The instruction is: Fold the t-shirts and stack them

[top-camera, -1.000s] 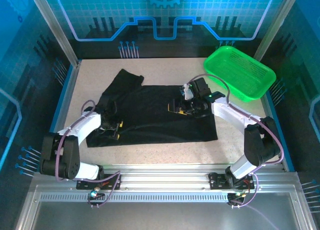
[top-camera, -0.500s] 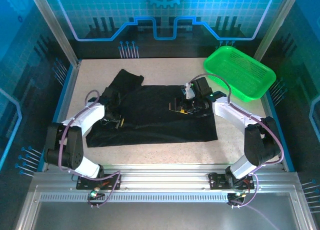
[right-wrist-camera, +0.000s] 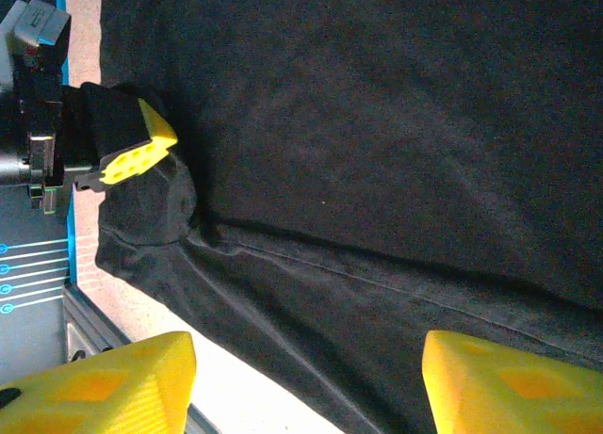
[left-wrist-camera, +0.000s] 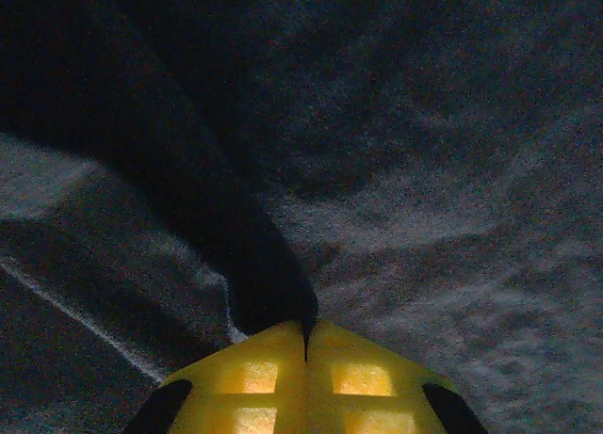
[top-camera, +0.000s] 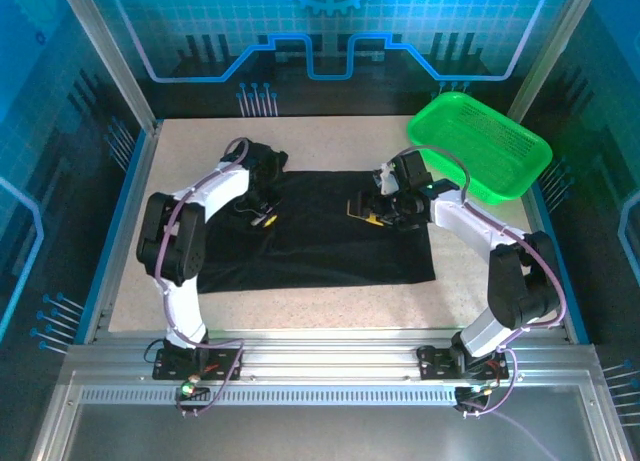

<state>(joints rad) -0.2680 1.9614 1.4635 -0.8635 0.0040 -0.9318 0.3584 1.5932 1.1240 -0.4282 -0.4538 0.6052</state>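
One black t-shirt lies spread across the middle of the table. My left gripper sits over the shirt's far left part, near the bunched sleeve. In the left wrist view its yellow fingers are shut, with a thin fold of the black fabric pinched between them. My right gripper hovers over the shirt's far right part. In the right wrist view it is open, fingers wide apart above the t-shirt and nothing between them. That view also catches the left gripper across the cloth.
A green mesh basket stands at the back right corner, close behind my right arm. Bare tabletop runs along the near edge and the left side. Metal frame posts and blue panels wall the table.
My left arm has swung from the shirt's near left edge up to its far left, carrying fabric with it. The left side of the shirt now lies straighter. The right gripper barely moved.
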